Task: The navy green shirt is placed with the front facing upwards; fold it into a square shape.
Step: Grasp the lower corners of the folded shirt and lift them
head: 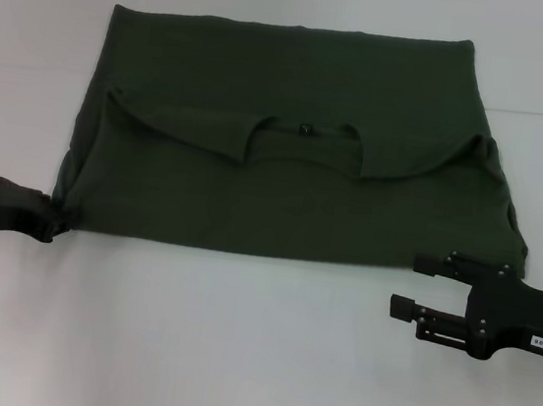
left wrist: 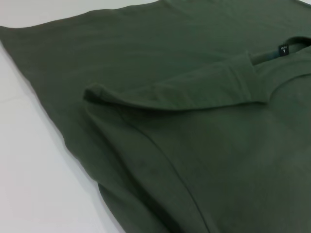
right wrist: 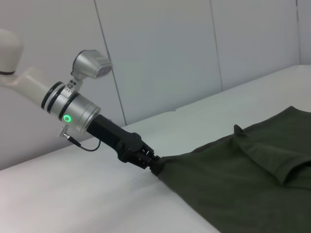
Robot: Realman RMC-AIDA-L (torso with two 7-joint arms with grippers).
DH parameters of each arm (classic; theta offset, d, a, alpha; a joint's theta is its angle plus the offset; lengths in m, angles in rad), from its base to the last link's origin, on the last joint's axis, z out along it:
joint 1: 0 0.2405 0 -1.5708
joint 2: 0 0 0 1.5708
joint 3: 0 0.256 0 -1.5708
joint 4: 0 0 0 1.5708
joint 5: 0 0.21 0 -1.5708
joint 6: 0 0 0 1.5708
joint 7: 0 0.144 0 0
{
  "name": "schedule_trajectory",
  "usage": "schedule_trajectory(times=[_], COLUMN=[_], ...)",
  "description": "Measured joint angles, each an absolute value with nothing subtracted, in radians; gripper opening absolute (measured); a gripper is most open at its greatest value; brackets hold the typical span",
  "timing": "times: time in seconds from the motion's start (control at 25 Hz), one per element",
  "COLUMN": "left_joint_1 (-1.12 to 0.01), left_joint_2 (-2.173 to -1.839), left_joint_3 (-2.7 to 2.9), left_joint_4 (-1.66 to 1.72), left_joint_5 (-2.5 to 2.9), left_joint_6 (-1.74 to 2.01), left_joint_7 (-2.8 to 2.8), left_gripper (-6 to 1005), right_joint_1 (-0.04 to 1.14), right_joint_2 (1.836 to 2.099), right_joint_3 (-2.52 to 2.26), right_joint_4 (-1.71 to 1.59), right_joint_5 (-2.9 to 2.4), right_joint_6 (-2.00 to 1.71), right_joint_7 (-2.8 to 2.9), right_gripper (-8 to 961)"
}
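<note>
Left claw (head: pixel 59 224) at shirt (head: pixel 284 180) corner

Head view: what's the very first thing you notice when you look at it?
The big navy green shirt grabs the eye, spread on the white table with its top folded down so the neckline and small label sit mid-cloth. Next, the left gripper pinches the shirt's near left corner, shown clearly in the right wrist view. The right gripper sits open just off the near right corner, holding nothing.

1 shirt (head: pixel 283 190), 2 pincers: left (head: pixel 59 224), right (head: pixel 410 284)
</note>
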State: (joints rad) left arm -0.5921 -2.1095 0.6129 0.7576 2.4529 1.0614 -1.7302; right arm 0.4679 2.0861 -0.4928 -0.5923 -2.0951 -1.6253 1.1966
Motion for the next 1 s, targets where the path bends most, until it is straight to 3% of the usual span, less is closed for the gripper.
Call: schedule_trajectory(times=[0.2, 0.32, 1.0], left_joint_1=[-0.592, -0.592, -0.592], left_joint_2=[-2.11, -2.111, -2.116], left_joint_3=[0.615, 0.616, 0.619], left_joint_4=[0.758, 0.763, 0.769], left_joint_5=[2.453, 2.453, 2.448], left_joint_6=[1.062, 1.067, 1.062], left_joint_7=[-1.728, -1.727, -1.727], left_gripper=[250, 62, 48], right_joint_1=[0.46, 0.449, 0.405], right_joint_2=[2.086, 2.086, 2.085], right_joint_3=[-0.477, -0.443, -0.24], right_joint_4=[-0.595, -0.595, -0.581], right_joint_5=[-2.094, -2.093, -2.094], right_joint_6=[-1.626, -1.617, -1.26], right_joint_7=[1.21, 1.207, 1.323], right_gripper=[778, 779, 783])
